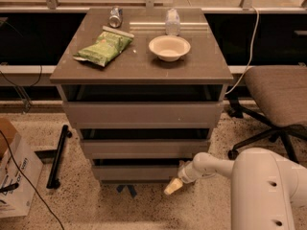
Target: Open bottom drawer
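The bottom drawer (136, 172) lies lowest under the table (144, 73)'s front edge. The gripper (173, 187) is at its lower right corner; it is open. With no handle to catch, it may slip off. One chair (278, 92), three drawers, one bag (103, 48), bowl (169, 47), bottle (172, 22), can (115, 17).

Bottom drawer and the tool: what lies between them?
Nothing in the camera view: the tool hangs at the lower right corner of the bottom drawer front, no object between them. Contact cannot be told.
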### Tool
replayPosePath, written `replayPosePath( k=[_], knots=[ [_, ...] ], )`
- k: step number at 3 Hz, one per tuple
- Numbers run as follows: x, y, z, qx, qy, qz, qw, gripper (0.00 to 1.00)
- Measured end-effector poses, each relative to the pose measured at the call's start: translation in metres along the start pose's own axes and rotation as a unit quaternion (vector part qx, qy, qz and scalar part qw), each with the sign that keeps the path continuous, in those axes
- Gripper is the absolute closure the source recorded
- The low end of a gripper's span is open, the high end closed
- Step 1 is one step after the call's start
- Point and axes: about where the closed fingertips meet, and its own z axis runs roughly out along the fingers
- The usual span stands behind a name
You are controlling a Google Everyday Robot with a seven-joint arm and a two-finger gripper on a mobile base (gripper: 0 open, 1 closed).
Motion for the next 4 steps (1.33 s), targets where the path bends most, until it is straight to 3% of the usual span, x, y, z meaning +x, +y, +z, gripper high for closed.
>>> replayPosePath(
  k=[2, 3, 4],
  knots=[
    [0.008, -0.026, 0.036, -0.012, -0.012, 0.016, 0.9997, 0.0],
    [0.013, -0.027, 0.052, -0.026, -0.022, 0.032, 0.9989, 0.19],
    [0.02, -0.025, 0.045, -0.021, -0.025, 0.055, 0.998, 0.42]
  ],
)
